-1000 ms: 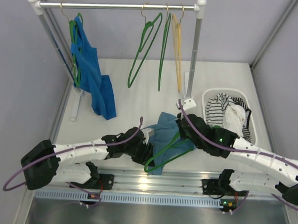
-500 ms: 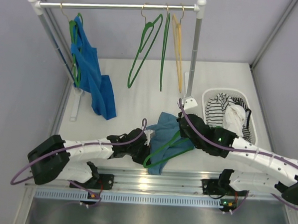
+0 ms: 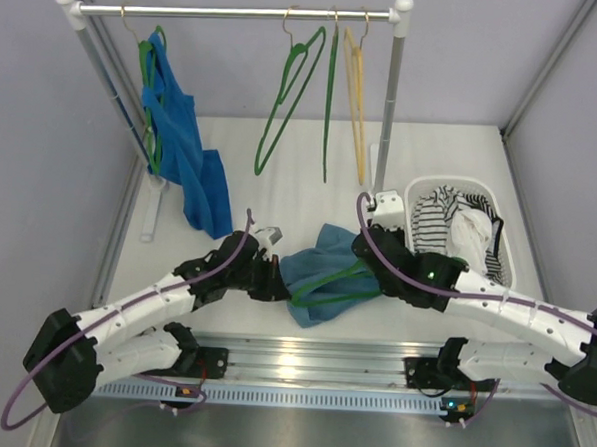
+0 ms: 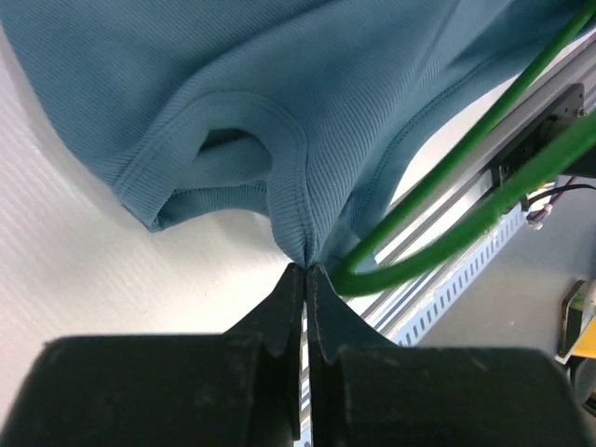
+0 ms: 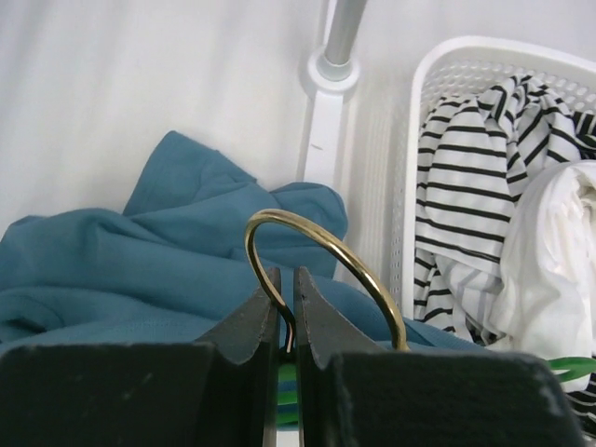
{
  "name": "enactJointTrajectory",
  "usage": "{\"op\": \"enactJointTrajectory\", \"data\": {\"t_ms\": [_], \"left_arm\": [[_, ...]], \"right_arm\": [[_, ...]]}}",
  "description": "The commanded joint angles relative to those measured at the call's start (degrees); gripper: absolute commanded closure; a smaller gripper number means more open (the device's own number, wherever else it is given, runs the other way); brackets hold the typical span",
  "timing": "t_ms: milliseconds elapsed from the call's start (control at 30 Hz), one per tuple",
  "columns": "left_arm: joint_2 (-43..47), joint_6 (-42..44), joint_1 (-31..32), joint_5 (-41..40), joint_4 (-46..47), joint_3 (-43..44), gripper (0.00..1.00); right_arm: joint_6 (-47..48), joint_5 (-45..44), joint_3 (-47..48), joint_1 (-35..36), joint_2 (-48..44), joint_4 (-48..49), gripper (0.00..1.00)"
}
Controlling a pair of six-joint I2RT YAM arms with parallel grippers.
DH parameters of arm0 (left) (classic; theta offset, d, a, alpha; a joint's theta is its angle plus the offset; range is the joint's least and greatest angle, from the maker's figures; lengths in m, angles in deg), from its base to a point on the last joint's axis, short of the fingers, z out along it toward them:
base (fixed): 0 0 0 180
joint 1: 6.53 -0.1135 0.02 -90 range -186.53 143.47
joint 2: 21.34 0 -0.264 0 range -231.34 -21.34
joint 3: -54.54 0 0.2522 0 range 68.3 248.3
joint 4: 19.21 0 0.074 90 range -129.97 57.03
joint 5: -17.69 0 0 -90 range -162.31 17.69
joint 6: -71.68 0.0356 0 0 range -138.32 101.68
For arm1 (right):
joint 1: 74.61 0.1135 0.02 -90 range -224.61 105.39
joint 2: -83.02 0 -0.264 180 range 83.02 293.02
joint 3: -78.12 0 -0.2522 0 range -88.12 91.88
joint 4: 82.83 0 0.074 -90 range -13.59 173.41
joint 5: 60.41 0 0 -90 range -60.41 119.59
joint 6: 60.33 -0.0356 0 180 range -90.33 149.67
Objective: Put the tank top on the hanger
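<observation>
White, fine-textured table (image 3: 281,173). At the back, metal clothes rack (image 3: 239,13): round rail, white end caps. On the rail, L to R: royal-blue garment (image 3: 182,147) draped on a green hanger, two bare green wire hangers (image 3: 285,93), one yellow hanger (image 3: 357,106). On the R, white perforated plastic basket (image 3: 413,204) w/ striped black-and-white cloth (image 3: 434,221) & plain white cloth (image 3: 470,233).

Tank top (image 3: 321,270): muted teal rib-knit, crumpled on the table near the front edge, btwn the two arms. Hanger (image 3: 341,279): thin green triangle, smooth, brass-coloured round hook, lying across the top; can't tell if it's threaded thru.

Left gripper (image 4: 305,275): black jaws pressed tight on a ribbed bound edge of the top. Right gripper (image 5: 287,279): jaws pinched on the hook's wire.
</observation>
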State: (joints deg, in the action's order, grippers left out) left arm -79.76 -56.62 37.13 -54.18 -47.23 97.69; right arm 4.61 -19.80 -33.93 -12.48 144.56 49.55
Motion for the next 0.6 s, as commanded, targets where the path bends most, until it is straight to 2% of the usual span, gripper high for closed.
{"op": "enactJointTrajectory", "data": {"t_ms": [0, 233, 567], "left_arm": [[2.25, 2.88, -2.34, 4.28, -4.19, 3.48, 1.0], [5.85, 3.76, -4.9, 5.6, -8.15, 4.28, 1.0], [10.16, 3.06, -7.45, 6.31, -10.61, 7.78, 1.0]], "right_arm": [[-2.98, -7.82, 4.07, -0.08, 1.56, -2.87, 1.0], [-3.68, -10.99, 5.05, -0.6, 3.41, -3.4, 1.0], [-2.63, -10.65, 2.93, -0.96, 1.22, -1.64, 1.0]]}}
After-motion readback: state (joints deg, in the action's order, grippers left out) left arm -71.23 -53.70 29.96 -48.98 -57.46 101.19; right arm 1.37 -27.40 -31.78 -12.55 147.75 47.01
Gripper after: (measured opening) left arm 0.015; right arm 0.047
